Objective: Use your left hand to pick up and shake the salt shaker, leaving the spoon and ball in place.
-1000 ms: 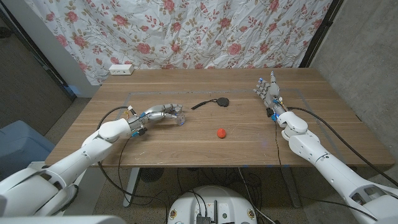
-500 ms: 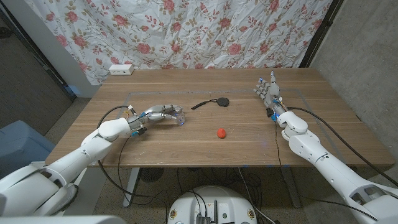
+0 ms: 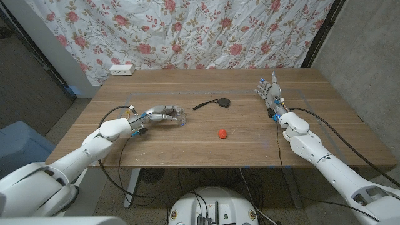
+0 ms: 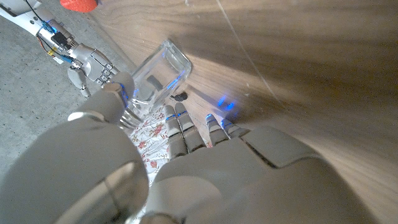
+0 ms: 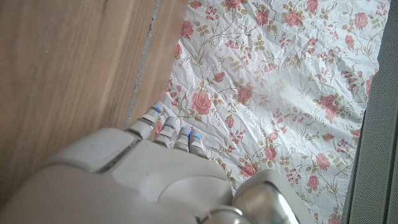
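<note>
Left hand [image 3: 161, 114] grips the glass salt shaker [image 3: 180, 116].
Black spoon [image 3: 212, 104] and red ball [image 3: 221, 133] lie apart from it; right hand [image 3: 270, 90] waits open.

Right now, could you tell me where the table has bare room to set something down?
The near strip between the red ball and the right hand is bare, as is the far edge right of the white box. It is crowded mid-table: left hand on the salt shaker, black spoon beside it.

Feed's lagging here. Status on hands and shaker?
Left hand gripping salt shaker. Right hand open, idle. Spoon, ball untouched, nothing blocking.
</note>
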Available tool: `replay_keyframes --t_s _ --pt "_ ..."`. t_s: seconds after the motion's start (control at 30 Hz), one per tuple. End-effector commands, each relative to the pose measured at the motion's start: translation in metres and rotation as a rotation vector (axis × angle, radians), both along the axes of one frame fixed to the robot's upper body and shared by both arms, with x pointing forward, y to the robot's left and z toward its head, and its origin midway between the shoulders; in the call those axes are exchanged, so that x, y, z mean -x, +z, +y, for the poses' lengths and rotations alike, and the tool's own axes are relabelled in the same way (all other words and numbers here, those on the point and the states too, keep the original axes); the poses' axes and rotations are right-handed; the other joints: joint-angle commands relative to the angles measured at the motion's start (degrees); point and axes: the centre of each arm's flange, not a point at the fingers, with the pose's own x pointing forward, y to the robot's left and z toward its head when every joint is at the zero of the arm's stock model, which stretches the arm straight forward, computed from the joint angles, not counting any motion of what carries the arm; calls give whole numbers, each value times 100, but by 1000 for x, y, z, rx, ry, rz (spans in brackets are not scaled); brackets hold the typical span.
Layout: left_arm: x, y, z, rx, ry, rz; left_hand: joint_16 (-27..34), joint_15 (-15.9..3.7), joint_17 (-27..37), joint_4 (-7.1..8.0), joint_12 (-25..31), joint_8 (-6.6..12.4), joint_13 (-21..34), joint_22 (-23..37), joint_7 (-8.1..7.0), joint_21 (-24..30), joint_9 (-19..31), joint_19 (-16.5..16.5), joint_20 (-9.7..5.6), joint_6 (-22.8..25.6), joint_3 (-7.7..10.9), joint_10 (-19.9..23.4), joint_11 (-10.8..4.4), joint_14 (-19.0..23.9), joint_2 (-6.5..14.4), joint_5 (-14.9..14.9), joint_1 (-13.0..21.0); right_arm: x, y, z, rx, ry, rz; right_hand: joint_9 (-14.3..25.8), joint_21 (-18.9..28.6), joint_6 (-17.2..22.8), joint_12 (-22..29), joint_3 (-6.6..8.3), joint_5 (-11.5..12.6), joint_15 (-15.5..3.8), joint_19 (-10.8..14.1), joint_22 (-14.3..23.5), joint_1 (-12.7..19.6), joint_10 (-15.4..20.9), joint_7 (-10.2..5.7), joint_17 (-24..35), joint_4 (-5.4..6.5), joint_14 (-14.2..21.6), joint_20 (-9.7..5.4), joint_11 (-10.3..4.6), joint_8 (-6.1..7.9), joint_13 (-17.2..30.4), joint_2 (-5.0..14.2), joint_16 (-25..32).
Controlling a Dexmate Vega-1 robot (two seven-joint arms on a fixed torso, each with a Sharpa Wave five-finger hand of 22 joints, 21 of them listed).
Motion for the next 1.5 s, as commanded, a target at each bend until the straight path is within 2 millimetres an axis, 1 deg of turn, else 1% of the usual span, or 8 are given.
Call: replay_keyframes --t_s 0.03,0.17,0.47,0.57,0.73,1.17,1.27,1.5 --pt "-5 -1 -7 -18 -21 16 55 -469 18 6 31 88 20 16 -4 6 20 83 30 198 -63 173 -8 137 -9 -24 133 0 0 0 0 0 0 18 54 0 26 -17 38 -191 34 29 -13 -52 41 12 1 -26 10 -1 24 18 561 30" --pt "-5 -2 -9 -20 -26 16 77 -532 22 8 49 168 39 17 -6 11 32 153 20 361 -133 385 -32 311 -31 -31 256 0 0 0 0 0 0 18 54 -2 24 -17 38 -195 34 29 -13 -56 40 14 1 -35 13 5 23 20 561 26" --pt "-3 -4 -9 -19 -23 15 89 -576 25 15 66 289 87 18 -11 16 51 259 29 585 -242 623 -58 513 -42 -39 419 0 0 0 0 0 0 18 54 -1 25 -18 38 -191 31 29 -13 -51 46 17 1 -22 15 7 24 23 561 31" --pt "-2 -4 -8 -17 -20 10 105 -639 30 20 86 342 114 16 -34 19 62 329 18 666 -311 762 -53 656 -41 -44 503 0 0 0 0 0 0 18 53 -2 24 -18 38 -184 29 29 -13 -55 45 17 1 -24 16 4 23 24 561 30" --pt "0 -5 -7 -11 -15 7 115 -665 31 22 97 422 138 15 -68 19 72 389 -6 810 -381 882 -67 777 -42 -46 583 0 0 0 0 0 0 18 54 -1 27 -19 38 -193 32 29 -13 -46 48 19 1 -35 14 3 24 26 560 25" --pt "2 -9 -6 -11 -16 17 110 -710 36 24 109 519 178 16 -142 17 89 474 -11 938 -498 1067 -68 917 -43 -43 719 0 0 0 0 0 0 18 56 0 23 -21 39 -191 35 29 -13 -54 39 23 1 -27 14 -4 24 30 560 27" --pt "3 -10 -6 -8 -14 15 115 -711 39 28 120 584 200 17 -116 22 99 534 11 1033 -546 1168 -71 1000 -17 -38 801 0 0 0 0 0 0 18 56 0 26 -21 39 -191 35 29 -13 -46 39 24 1 -30 14 -3 24 31 560 26" --pt "2 -10 -4 -2 0 3 139 -775 43 39 167 701 248 19 -88 51 114 718 -15 1193 -660 1428 -76 1210 16 -38 945 0 0 0 0 0 0 18 55 0 25 -22 39 -195 33 29 -13 -48 44 26 1 -29 15 -6 24 33 561 26"
